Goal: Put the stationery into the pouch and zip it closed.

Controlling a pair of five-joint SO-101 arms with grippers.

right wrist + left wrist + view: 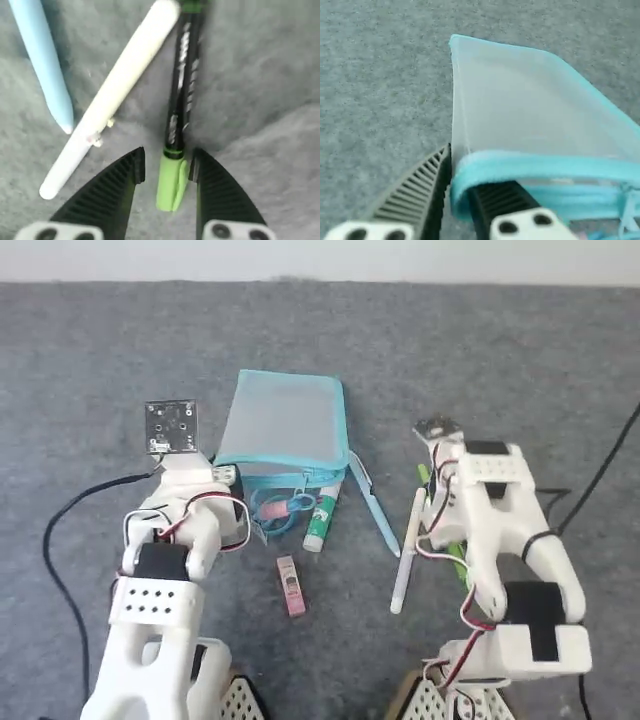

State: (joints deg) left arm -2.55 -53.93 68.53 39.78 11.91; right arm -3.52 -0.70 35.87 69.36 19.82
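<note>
**Barely begun: pouch held open, most of the stationery lying outside**

The pouch (285,425) lies flat in the middle of the counter (520,360), with its open mouth facing the arms. The left claw (456,170) is clamped on the teal rim at one corner of that mouth, one finger inside and one outside.

Scissors (280,508) and a glue stick (320,520) lie right at the mouth. I cannot tell whether either is partly inside. A small pink stick (291,586) sits on the counter nearer the arms, apart from the pouch.

A blue pen (372,502) lies just beside the pouch, on the right arm's side. Beyond it are a white pen (408,550) and a green-capped marker (182,90). The right claw (167,162) is down at the marker's green end with its fingers apart on either side of the cap, not closed on it.

By my reckoning nothing is clearly packed. Every piece has yet to go in, and the zip comes after that.
</note>
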